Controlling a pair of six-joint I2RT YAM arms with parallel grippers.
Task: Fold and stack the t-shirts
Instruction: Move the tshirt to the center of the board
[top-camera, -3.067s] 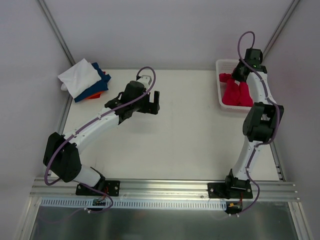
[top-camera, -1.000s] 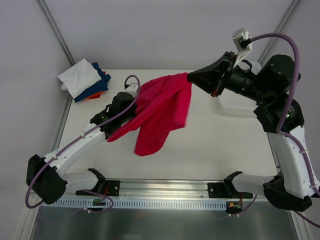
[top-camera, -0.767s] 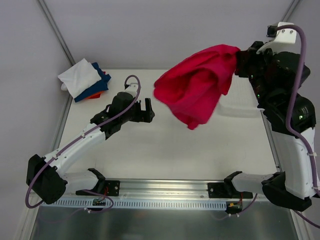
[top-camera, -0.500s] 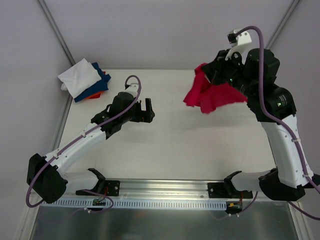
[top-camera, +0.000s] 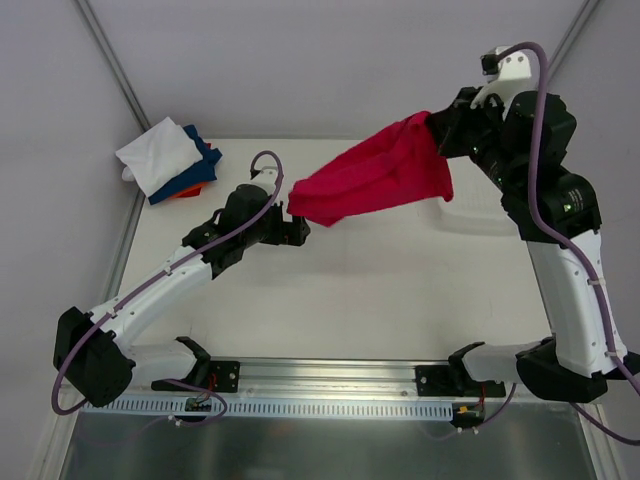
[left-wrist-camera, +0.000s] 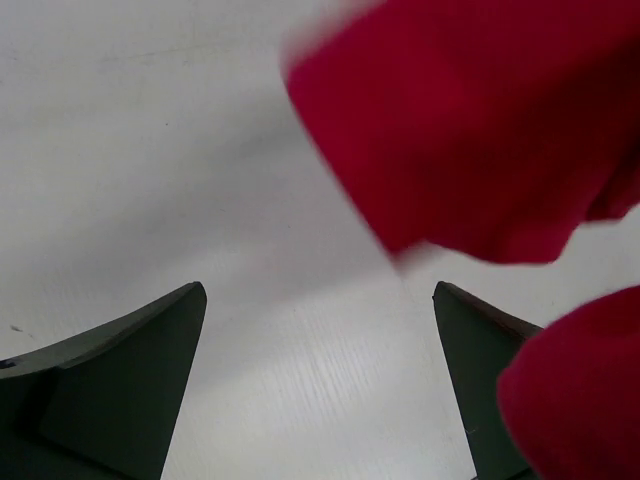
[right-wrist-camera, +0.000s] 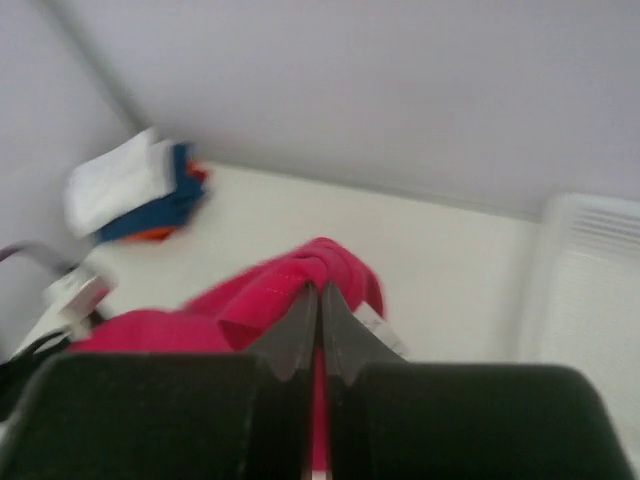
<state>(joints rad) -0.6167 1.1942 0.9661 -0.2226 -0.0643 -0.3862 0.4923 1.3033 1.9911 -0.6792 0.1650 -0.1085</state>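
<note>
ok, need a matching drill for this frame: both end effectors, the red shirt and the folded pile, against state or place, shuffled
1. left end effector
2. right end effector
3. red t-shirt
4. folded stack

A. lying at the far left corner of the table
B. held up in the air by one end
C. shut on cloth
D. open, gripping nothing

Pairs: 1-D, 2-C, 3-B, 4-A
</note>
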